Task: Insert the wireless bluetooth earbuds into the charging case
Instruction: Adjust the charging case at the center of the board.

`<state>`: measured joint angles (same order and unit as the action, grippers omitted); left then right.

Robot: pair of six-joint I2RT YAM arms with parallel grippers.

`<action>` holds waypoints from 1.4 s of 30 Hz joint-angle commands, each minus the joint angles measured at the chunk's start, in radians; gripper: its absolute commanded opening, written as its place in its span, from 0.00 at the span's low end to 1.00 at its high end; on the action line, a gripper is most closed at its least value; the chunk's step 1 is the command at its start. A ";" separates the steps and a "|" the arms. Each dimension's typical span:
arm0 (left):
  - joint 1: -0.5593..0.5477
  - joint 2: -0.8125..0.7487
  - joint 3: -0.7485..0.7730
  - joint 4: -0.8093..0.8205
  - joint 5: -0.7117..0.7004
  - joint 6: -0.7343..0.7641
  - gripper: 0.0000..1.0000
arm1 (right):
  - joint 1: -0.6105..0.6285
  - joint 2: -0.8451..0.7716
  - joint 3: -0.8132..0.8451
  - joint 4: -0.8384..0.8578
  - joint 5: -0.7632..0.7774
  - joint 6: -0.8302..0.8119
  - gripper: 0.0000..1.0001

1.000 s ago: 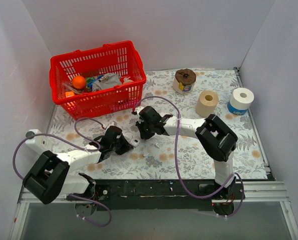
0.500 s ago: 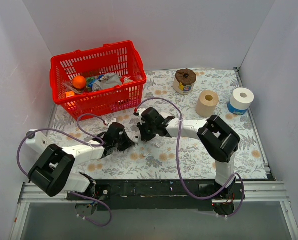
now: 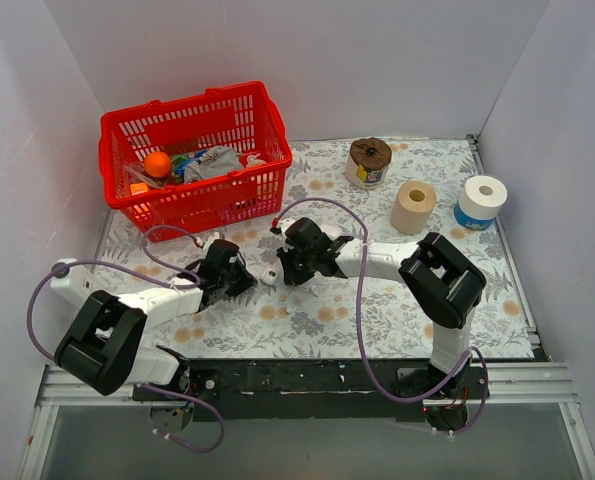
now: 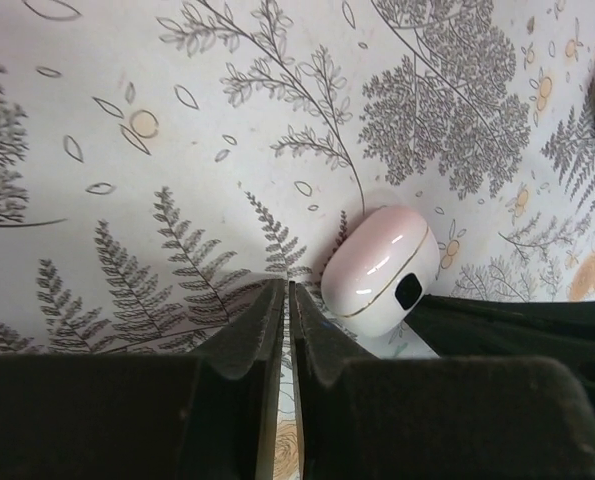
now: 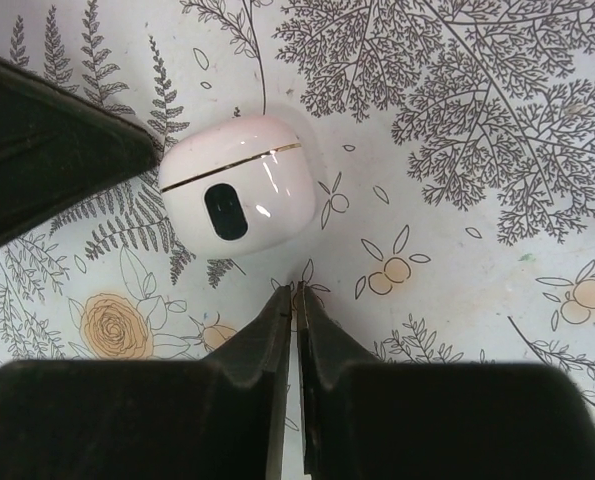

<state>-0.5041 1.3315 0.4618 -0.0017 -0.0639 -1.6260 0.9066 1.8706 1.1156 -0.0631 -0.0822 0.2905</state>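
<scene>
The charging case is a small white rounded case with its lid shut, lying on the floral mat between my two grippers. In the left wrist view the case lies just right of my left gripper, which is shut and empty. In the right wrist view the case lies just beyond and left of my right gripper, also shut and empty. In the top view the left gripper is left of the case and the right gripper is right of it. Two small white earbuds lie on the mat near my right gripper.
A red basket with an orange ball and other items stands at the back left. A brown-topped tin, a beige roll and a white tape roll stand at the back right. Purple cables loop over both arms.
The left arm has swung so its gripper sits farther back and left. The right gripper has edged slightly right. The white case now shows in the gap between them.
</scene>
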 commanded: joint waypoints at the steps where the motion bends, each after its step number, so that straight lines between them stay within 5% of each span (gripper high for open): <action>1: 0.024 -0.023 0.044 -0.138 -0.057 0.040 0.08 | 0.009 -0.050 -0.005 0.046 -0.039 -0.004 0.10; 12: 0.032 -0.452 0.066 -0.409 -0.145 0.048 0.14 | 0.049 0.055 0.099 0.035 0.005 0.032 0.01; 26: 0.030 -0.578 0.029 -0.459 -0.119 0.017 0.17 | 0.054 0.160 0.206 0.068 -0.022 0.078 0.01; 28: 0.030 -0.571 0.028 -0.454 -0.119 0.018 0.23 | 0.057 0.132 0.207 0.065 -0.019 0.067 0.01; 31: 0.032 -0.542 0.034 -0.443 -0.113 0.032 0.57 | 0.055 -0.006 0.104 0.069 0.016 0.050 0.01; 34: 0.030 -0.497 0.034 -0.402 -0.085 0.057 0.72 | 0.054 -0.141 0.014 0.065 0.073 0.032 0.11; 42: 0.029 -0.231 0.125 -0.288 -0.025 0.167 0.98 | 0.054 -0.487 -0.137 -0.087 0.225 0.019 0.30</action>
<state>-0.4789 0.9920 0.5095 -0.3573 -0.1219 -1.5387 0.9573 1.5291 1.0389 -0.0906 0.0433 0.3275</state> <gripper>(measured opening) 0.962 0.288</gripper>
